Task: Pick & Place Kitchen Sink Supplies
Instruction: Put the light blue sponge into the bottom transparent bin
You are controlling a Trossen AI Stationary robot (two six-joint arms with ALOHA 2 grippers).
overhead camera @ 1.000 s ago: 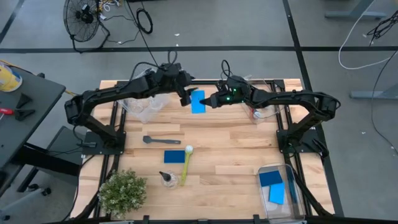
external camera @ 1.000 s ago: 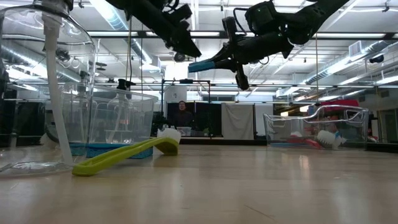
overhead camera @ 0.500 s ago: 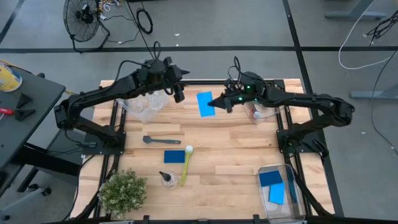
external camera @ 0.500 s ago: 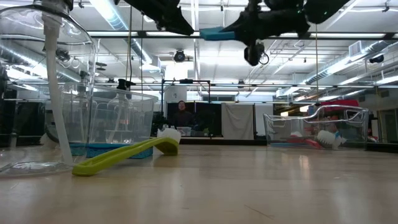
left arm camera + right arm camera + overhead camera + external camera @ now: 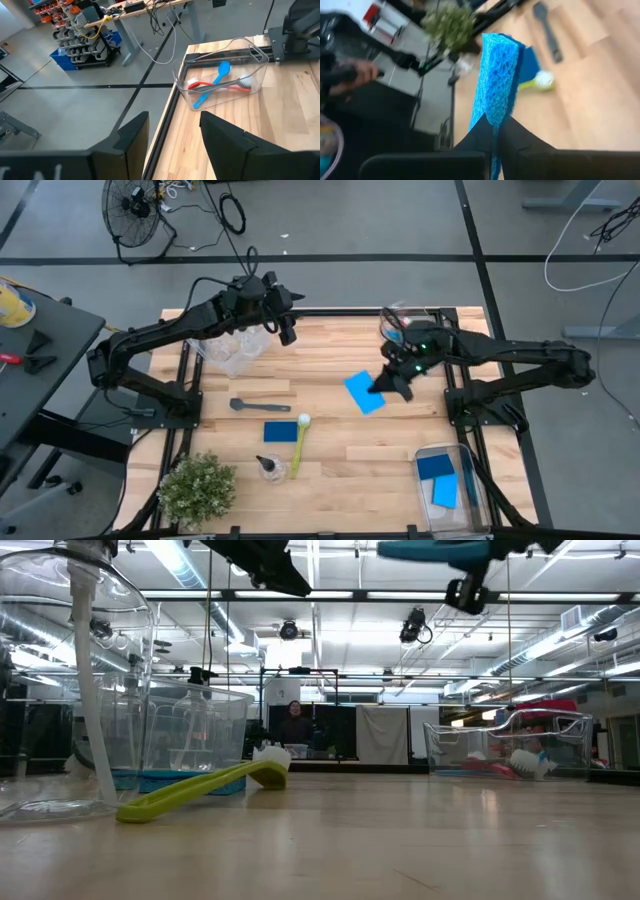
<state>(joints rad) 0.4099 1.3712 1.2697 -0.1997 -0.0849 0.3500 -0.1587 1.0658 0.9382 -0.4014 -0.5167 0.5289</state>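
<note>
High view: a pale wooden table (image 5: 380,435) on grey floor, a fan (image 5: 130,205) beyond. The right end effector (image 5: 385,384) is clamped on a blue sponge (image 5: 363,393) above the table's middle; the left end effector (image 5: 288,333), fingers apart, hangs near the far edge.
</note>
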